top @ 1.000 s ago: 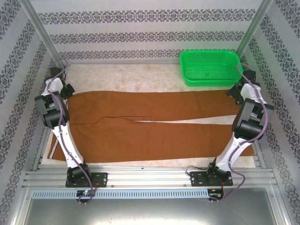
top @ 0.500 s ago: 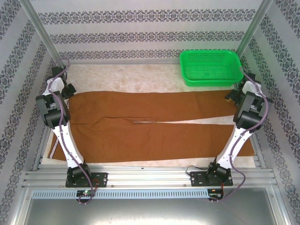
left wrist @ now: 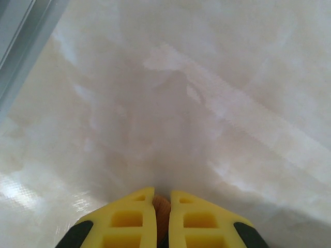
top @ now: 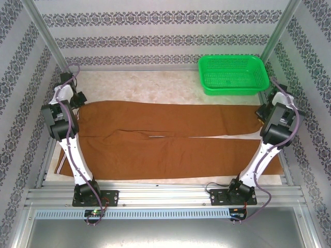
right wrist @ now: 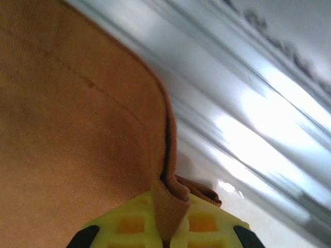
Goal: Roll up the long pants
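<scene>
The long pants (top: 170, 135), rust-brown, lie flat across the pale table with the waist at the left and both legs running right. My left gripper (top: 78, 98) is at the waist's far left corner; its yellow fingers (left wrist: 134, 222) are shut on a bit of brown cloth (left wrist: 162, 206). My right gripper (top: 261, 111) is at the far leg's hem on the right. In the right wrist view its yellow fingers (right wrist: 129, 225) are shut on the hem of the long pants (right wrist: 168, 204), which bunches up between them.
A green plastic basket (top: 234, 74) stands at the back right of the table, just beyond the right gripper. Patterned walls enclose the table on three sides. A metal rail (top: 165, 194) runs along the near edge by the arm bases.
My right gripper has come down onto the far leg's hem and shut on it. The far leg has been drawn slightly. The left gripper has barely moved.
</scene>
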`<move>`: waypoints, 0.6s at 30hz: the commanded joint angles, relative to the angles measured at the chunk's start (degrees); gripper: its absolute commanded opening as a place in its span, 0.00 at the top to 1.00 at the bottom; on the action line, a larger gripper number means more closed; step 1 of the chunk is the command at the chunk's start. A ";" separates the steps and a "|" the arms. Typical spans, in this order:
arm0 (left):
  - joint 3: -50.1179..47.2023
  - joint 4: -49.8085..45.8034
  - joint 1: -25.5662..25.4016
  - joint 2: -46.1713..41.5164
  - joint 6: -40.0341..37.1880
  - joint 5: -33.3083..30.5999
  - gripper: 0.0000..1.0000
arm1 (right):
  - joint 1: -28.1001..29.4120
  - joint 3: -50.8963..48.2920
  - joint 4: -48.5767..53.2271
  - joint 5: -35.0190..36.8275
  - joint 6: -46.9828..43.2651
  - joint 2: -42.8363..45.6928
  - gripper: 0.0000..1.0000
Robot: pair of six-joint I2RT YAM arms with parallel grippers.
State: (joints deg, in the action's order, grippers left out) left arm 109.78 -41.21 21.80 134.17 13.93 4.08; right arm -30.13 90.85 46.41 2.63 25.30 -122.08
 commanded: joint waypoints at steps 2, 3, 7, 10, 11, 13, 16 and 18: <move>1.23 -6.39 -1.32 0.41 0.39 0.96 1.00 | -0.07 -9.32 4.93 5.37 -0.14 7.56 1.00; 1.24 -6.35 -1.33 0.35 0.39 1.00 1.00 | 0.15 -10.99 5.05 5.52 0.15 9.06 1.00; 1.17 -5.92 -1.33 0.22 0.81 2.30 1.00 | 1.41 -17.02 6.55 8.22 0.39 15.02 1.00; 1.08 -5.90 -1.33 0.31 0.66 2.31 1.00 | 3.11 -19.78 8.49 15.56 0.94 22.29 1.00; 0.98 -5.77 -1.37 0.23 0.57 2.32 1.00 | 3.84 -20.37 8.95 16.62 1.19 25.04 0.96; 1.05 -5.66 -1.33 0.35 0.48 2.26 1.00 | 5.00 -20.41 9.91 16.91 0.81 29.48 0.48; 0.84 -5.43 -1.35 0.52 0.31 2.39 1.00 | 7.23 -17.94 10.48 16.72 -0.55 33.70 0.17; 1.09 -5.55 -1.33 0.69 0.30 2.39 1.00 | 8.54 -14.94 10.67 14.88 -0.84 33.79 0.16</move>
State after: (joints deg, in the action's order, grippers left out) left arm 110.17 -42.68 21.34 134.17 14.00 4.58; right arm -22.90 72.64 55.66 16.08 25.28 -88.82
